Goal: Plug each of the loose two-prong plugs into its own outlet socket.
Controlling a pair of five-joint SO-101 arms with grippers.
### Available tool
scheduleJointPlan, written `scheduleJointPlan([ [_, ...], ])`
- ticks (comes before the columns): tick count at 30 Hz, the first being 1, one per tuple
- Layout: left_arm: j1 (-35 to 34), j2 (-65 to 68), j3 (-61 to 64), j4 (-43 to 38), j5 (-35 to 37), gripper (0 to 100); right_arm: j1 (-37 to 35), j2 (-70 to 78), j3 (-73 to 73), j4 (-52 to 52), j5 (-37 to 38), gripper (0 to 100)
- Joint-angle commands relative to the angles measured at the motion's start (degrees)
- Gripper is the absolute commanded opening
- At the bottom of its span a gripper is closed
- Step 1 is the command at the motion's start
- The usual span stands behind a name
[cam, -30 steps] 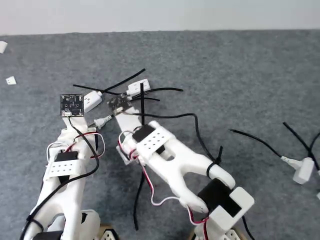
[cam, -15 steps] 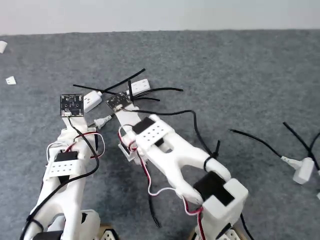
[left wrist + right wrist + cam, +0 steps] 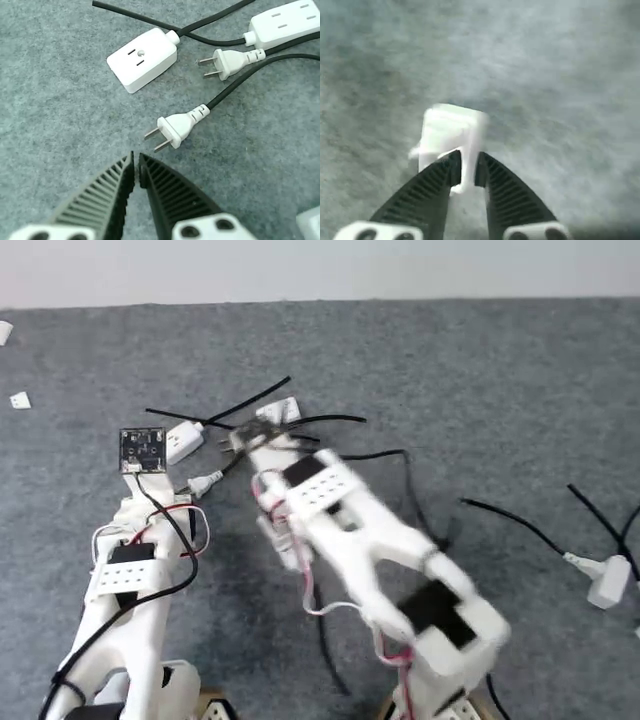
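My left gripper (image 3: 136, 160) is pressed together just beside 1 loose plug (image 3: 175, 129) on the carpet (image 3: 60, 115); my right gripper (image 3: 465, 169) is nearly shut over a white socket block (image 3: 451, 131) (blurred).

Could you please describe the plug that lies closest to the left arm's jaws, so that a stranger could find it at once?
On the grey table, find the left gripper, its jaws together. Just past their tips lies a white two-prong plug on a black cord. Unlike the other plug, farther off close to an outlet block, it has bare table all around it.
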Motion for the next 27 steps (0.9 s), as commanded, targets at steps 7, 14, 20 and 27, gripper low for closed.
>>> scheduleJointPlan([
  [7,-0.35,-1.41,-1.45,-1.32,0.53,1,16.48,-25.89,9.14,3.65,6.86,0.8],
  [14,-0.26,-1.41,-1.45,-1.32,0.35,1,5.32,-28.79,16.62,-3.12,3.96,7.2],
  [20,-0.26,-1.41,-1.45,-1.32,0.35,1,-5.76,-28.70,22.15,-12.18,1.32,25.2],
  [27,-0.35,-1.41,-1.45,-1.32,0.35,1,-3.30,-23.16,24.97,-15.96,4.84,25.3],
])
